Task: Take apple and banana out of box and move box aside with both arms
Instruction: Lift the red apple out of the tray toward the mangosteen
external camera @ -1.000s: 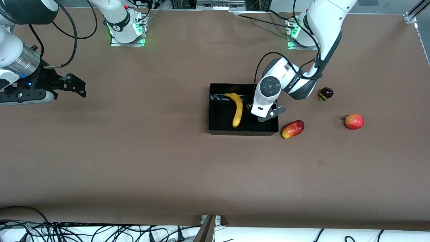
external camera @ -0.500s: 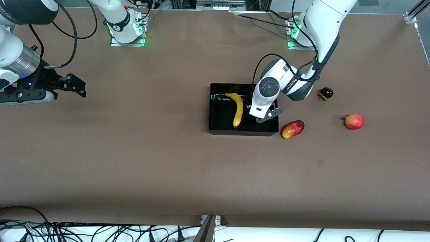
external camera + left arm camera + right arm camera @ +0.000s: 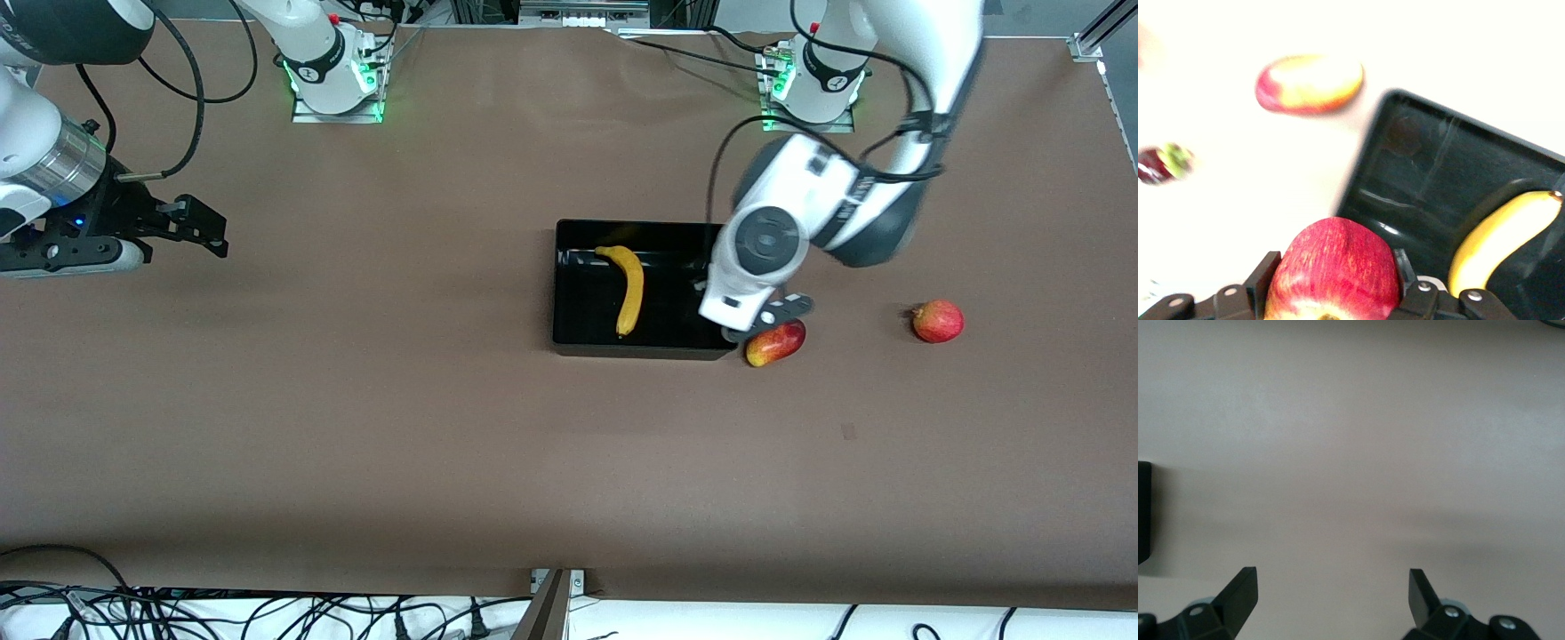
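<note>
The black box (image 3: 569,342) lies mid-table with the yellow banana (image 3: 631,289) in it; both also show in the left wrist view, box (image 3: 1418,167) and banana (image 3: 1501,233). My left gripper (image 3: 751,327) hangs over the box's wall at the left arm's end. In its wrist view it (image 3: 1336,263) is shut on the small red apple (image 3: 1335,273), which shows a yellowish patch. The apple is hidden under the wrist in the front view. My right gripper (image 3: 209,236) waits open and empty over bare table at the right arm's end, jaws wide apart (image 3: 1331,587).
A red-and-yellow oblong fruit (image 3: 775,342) lies on the table right beside the box, also in the left wrist view (image 3: 1309,83). A round red fruit (image 3: 938,321) lies farther toward the left arm's end. A dark purple fruit (image 3: 1161,163) shows only in the left wrist view.
My left arm has risen from low inside the box and swung toward the left arm's end, and it now covers the dark purple fruit. The right arm has not moved.
</note>
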Available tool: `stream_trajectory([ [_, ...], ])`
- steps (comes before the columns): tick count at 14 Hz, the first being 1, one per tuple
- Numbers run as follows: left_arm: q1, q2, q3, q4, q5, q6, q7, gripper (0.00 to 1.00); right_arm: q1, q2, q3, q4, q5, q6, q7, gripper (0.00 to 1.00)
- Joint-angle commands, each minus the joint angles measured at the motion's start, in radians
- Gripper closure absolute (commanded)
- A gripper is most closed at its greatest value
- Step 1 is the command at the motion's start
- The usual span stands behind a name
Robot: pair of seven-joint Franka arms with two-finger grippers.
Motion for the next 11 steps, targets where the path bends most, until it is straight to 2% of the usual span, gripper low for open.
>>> stream_trajectory([
  [1,0.146,0.028,-0.008,-0.008,0.010,-0.026,0.317,0.77,0.000,-0.006,0.000,0.010,-0.005,-0.015,0.006,0.00],
  [3,0.229,0.038,-0.007,-0.078,0.012,-0.005,0.501,0.76,0.000,-0.006,0.000,0.010,-0.003,-0.015,0.007,0.00],
  [5,0.295,0.037,-0.008,-0.167,0.016,0.041,0.592,0.75,-0.002,-0.006,0.000,0.010,-0.005,-0.015,0.007,0.00],
  [6,0.317,0.032,-0.007,-0.219,0.020,0.090,0.635,0.78,-0.002,-0.006,0.000,0.010,-0.005,-0.015,0.007,0.00],
  [9,0.384,0.026,-0.014,-0.376,0.020,0.289,0.703,0.76,-0.002,-0.006,0.000,0.010,-0.003,-0.015,0.007,0.00],
  [10,0.383,0.025,-0.014,-0.408,0.020,0.340,0.703,0.69,-0.002,-0.006,0.000,0.010,-0.003,-0.015,0.006,0.00],
  [11,0.383,0.025,-0.014,-0.422,0.018,0.362,0.702,0.36,-0.002,-0.006,0.000,0.010,-0.003,-0.015,0.007,0.00],
])
